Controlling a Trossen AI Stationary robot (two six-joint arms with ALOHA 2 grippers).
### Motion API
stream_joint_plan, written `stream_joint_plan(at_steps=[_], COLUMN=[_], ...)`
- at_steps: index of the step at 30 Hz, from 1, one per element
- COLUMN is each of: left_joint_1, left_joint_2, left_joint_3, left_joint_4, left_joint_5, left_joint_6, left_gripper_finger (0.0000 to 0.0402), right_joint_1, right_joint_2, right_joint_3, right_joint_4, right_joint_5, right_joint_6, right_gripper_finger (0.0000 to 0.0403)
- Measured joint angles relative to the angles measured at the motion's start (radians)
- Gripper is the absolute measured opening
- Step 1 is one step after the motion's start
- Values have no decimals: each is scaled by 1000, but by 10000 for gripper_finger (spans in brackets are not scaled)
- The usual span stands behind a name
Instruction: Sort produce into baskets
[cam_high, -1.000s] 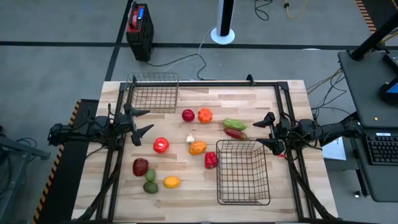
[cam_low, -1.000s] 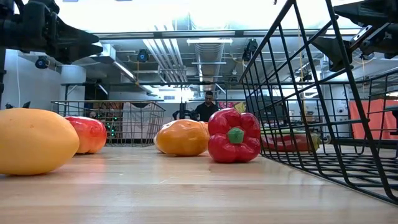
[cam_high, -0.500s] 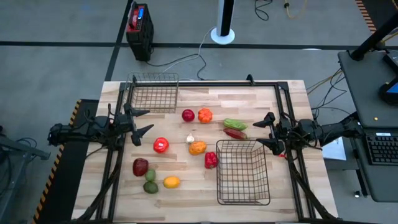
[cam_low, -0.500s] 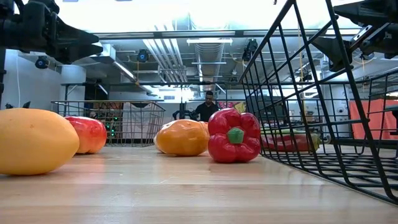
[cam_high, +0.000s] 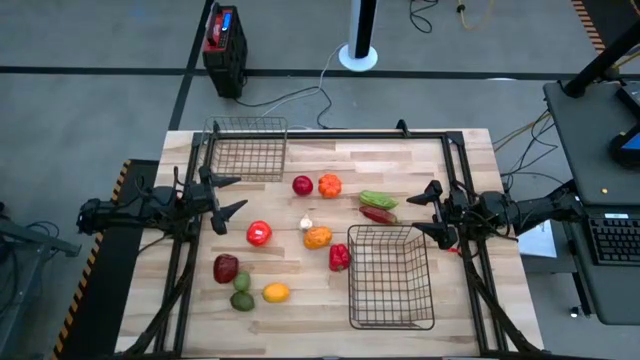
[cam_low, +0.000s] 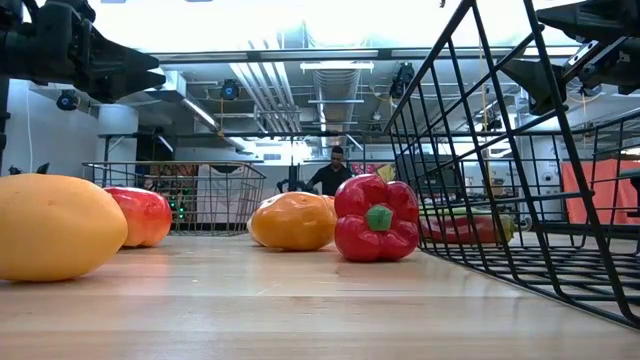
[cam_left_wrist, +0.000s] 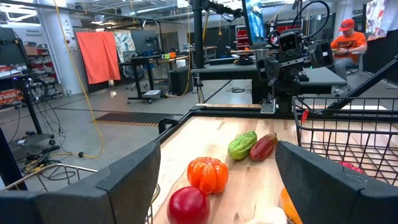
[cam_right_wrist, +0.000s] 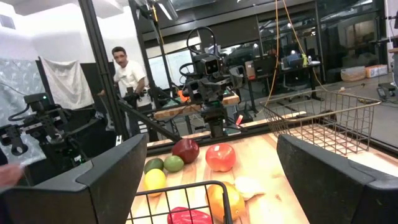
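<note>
Toy produce lies loose on the wooden table: a dark red fruit (cam_high: 302, 185), an orange tomato-like piece (cam_high: 329, 185), a green piece (cam_high: 378, 199) beside a red chili (cam_high: 377, 214), a red tomato (cam_high: 259, 234), white garlic (cam_high: 306, 223), an orange pepper (cam_high: 317, 237), a red pepper (cam_high: 339, 257), a dark red piece (cam_high: 226, 268), two green pieces (cam_high: 242, 292), a yellow lemon (cam_high: 275, 293). The smaller basket (cam_high: 246, 148) stands at the far left, the larger basket (cam_high: 390, 276) at the near right. My left gripper (cam_high: 228, 196) is open above the left edge. My right gripper (cam_high: 428, 208) is open above the right edge.
A black frame (cam_high: 330, 134) runs round the table's far and side edges. People show in the room beyond the table (cam_right_wrist: 129, 74). Bare wood lies between the produce and the near edge (cam_high: 300, 335).
</note>
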Motion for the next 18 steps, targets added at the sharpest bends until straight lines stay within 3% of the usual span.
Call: stream_joint_plan(at_steps=[15, 18], left_joint_1=[0, -2], left_joint_2=[0, 0], left_joint_3=[0, 0], left_joint_4=[25, 62], left_joint_5=[1, 2], left_joint_6=[-8, -163], left_gripper_finger=[300, 300], right_joint_1=[0, 0], right_joint_2=[0, 0], right_joint_3=[0, 0], right_joint_4=[0, 0], right_joint_5=[0, 0], right_joint_6=[0, 0], right_gripper_finger=[352, 352])
